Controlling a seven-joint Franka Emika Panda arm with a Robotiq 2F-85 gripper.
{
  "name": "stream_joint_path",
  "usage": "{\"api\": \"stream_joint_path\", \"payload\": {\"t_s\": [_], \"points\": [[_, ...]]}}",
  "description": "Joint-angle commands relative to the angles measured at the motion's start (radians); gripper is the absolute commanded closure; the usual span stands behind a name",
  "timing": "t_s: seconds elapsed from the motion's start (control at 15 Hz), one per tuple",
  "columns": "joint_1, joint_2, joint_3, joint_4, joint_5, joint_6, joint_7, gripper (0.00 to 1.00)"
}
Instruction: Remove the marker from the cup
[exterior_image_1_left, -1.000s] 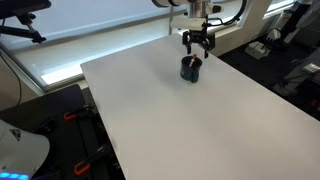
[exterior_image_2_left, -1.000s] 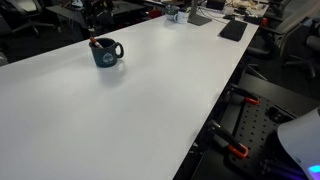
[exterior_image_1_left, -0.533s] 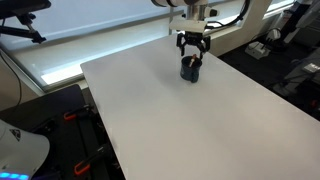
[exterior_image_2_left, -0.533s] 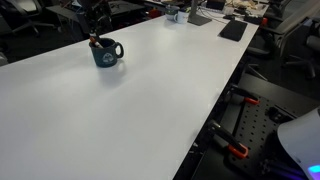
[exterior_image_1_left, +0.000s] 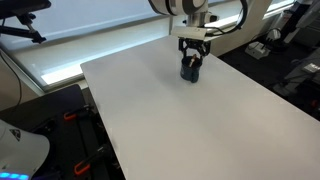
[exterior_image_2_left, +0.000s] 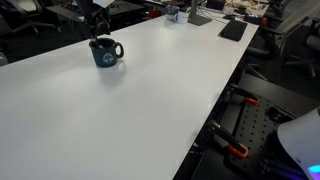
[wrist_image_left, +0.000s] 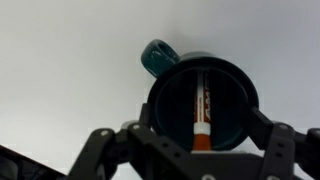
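The dark blue cup (exterior_image_1_left: 190, 70) with a handle stands near the far end of the white table (exterior_image_1_left: 200, 120); it also shows in an exterior view (exterior_image_2_left: 104, 53). In the wrist view the cup (wrist_image_left: 228, 95) is seen from straight above, its handle (wrist_image_left: 157, 57) to the upper left. The reddish-brown marker (wrist_image_left: 201, 112) lies inside it, leaning on the rim away from the handle. My gripper (exterior_image_1_left: 192, 45) hangs just above the cup. It is open, with a finger on each side of the cup (wrist_image_left: 192, 142), and touches nothing.
The long white table (exterior_image_2_left: 160, 100) has bare surface all round the cup. Its far end holds dark keyboards and small items (exterior_image_2_left: 232, 30). Black stands and office chairs surround the table edges (exterior_image_1_left: 285, 60).
My gripper has come down closer to the cup. The cup and the marker have not moved.
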Motion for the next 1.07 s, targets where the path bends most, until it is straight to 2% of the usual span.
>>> {"api": "stream_joint_path", "payload": {"t_s": [0.0,0.2,0.33,0.47,0.6,0.67,0.8,1.0], "points": [[-0.014,0.023,0.010,0.002,0.027,0.103,-0.008,0.17],[-0.016,0.038,0.007,0.000,0.031,0.159,-0.008,0.27],[-0.016,0.041,0.006,-0.002,0.033,0.177,-0.008,0.41],[-0.017,0.040,0.004,0.000,0.032,0.185,-0.007,0.49],[-0.016,0.040,0.003,0.001,0.031,0.186,-0.006,0.35],[-0.015,0.040,0.002,0.000,0.030,0.187,-0.006,0.22],[-0.013,0.039,0.000,-0.001,0.029,0.187,-0.003,0.19],[-0.012,0.041,-0.001,-0.001,0.029,0.185,0.000,0.25]]}}
